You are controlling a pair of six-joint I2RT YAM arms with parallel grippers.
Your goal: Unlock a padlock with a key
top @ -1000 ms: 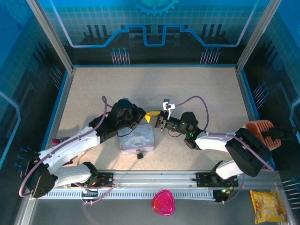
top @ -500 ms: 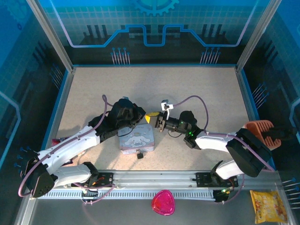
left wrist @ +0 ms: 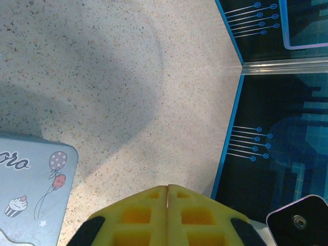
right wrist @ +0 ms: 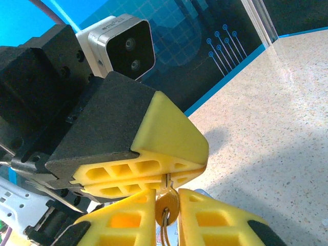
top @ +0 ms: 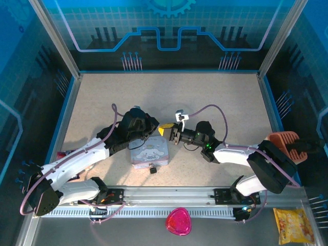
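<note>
In the top view, the left gripper (top: 161, 129) and right gripper (top: 173, 134) meet at one o'clock of the tin (top: 149, 152). The padlock (top: 152, 169) sits at six. Left wrist view: squeezed shut. Right wrist view: pinching the key (right wrist: 167, 206). Next, I think, finish handing it from the left gripper to the right.

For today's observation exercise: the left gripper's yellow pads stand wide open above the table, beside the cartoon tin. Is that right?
Not quite. The left wrist view shows the left gripper with its yellow pads pressed shut, not wide open; they hang above the table beside the cartoon tin.
</note>
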